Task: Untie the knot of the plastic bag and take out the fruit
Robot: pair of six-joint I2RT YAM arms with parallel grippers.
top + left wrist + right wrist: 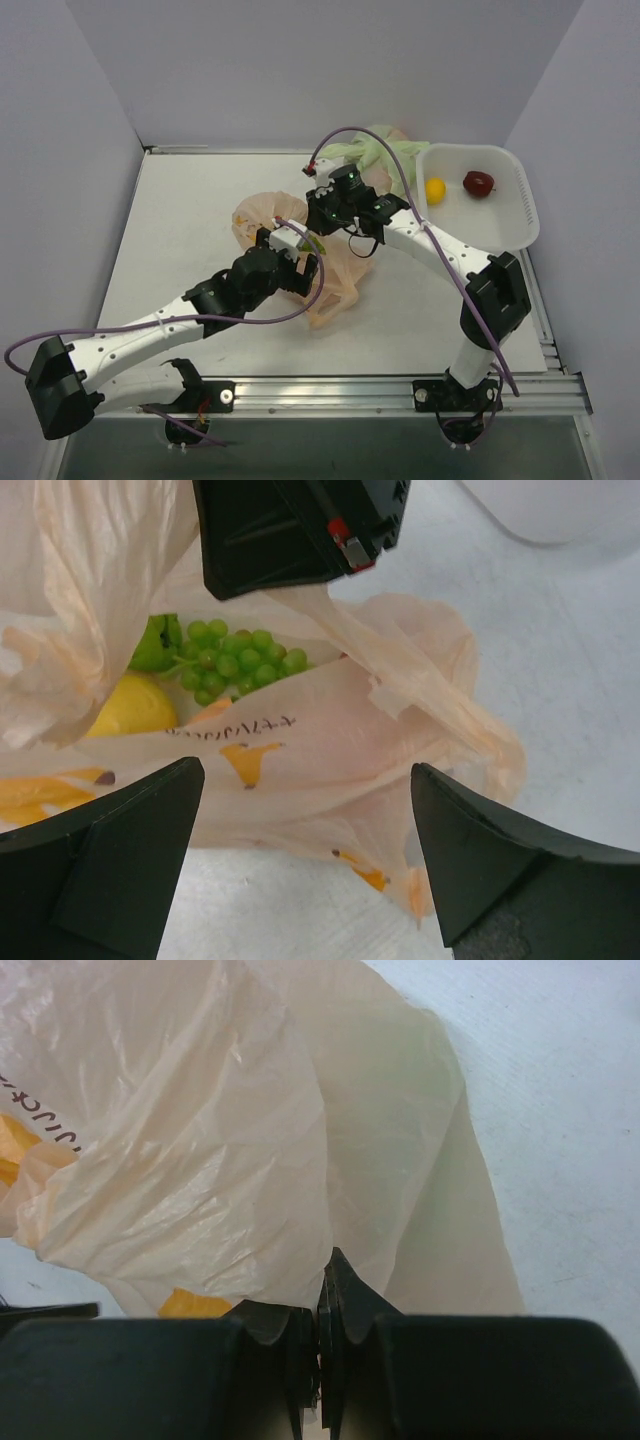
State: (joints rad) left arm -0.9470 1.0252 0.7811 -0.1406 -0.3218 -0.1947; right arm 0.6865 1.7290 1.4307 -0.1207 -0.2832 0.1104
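The peach-orange plastic bag (pixel 330 285) lies crumpled mid-table. Its mouth gapes in the left wrist view (pixel 330 750), showing fruit inside: a green grape bunch (pixel 240 658), a yellow one (pixel 135 706) and a green one (pixel 158 643). The knot is out of view. My left gripper (pixel 310 865) hangs open just above the bag's near edge, with only film and table between its fingers. My right gripper (pixel 325 1272) is shut on a fold of the bag's film and holds it up; its black body (pixel 300 530) shows at the top of the left wrist view.
A white tub (pixel 525 205) at the back right holds a yellow fruit (pixel 435 189) and a red one (pixel 478 183). A pale green bag (pixel 372 150) lies behind the right arm. Grey walls enclose the table on three sides.
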